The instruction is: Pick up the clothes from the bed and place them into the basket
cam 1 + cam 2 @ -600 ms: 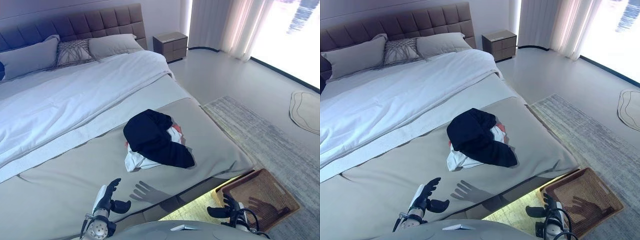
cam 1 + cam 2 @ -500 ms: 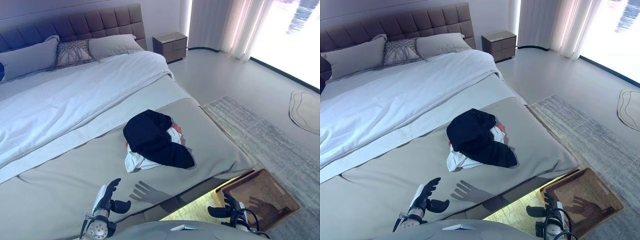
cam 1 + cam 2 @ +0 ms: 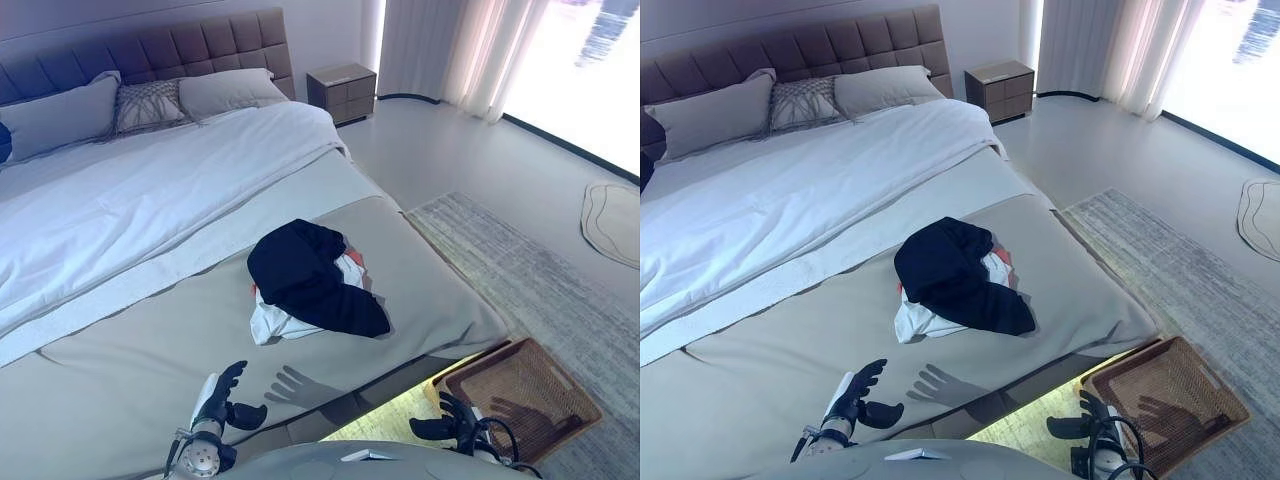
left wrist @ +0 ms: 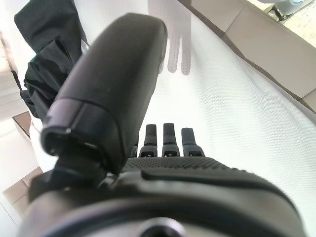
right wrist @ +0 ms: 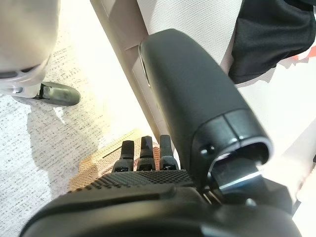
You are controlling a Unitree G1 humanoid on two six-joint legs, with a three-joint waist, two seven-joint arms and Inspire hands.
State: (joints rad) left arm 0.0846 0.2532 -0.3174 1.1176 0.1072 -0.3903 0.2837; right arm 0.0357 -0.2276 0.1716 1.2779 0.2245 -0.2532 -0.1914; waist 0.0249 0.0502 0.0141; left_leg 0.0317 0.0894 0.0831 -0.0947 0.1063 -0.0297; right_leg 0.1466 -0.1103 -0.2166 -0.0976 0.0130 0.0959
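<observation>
On the bed (image 3: 140, 350), clothes (image 3: 312, 280) untouched; my left hand (image 3: 222, 392) and right hand (image 3: 447, 421) both spread wide, empty; basket (image 3: 520, 395) on floor.

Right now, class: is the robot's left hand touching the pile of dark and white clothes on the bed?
Apart. The left eye view shows the left hand well short of the clothes pile, bare grey bedcover between.

The bed (image 3: 150, 350) carries a dark-and-white clothes heap (image 3: 312, 280), a white duvet (image 3: 130, 200) and pillows (image 3: 150, 100).
</observation>
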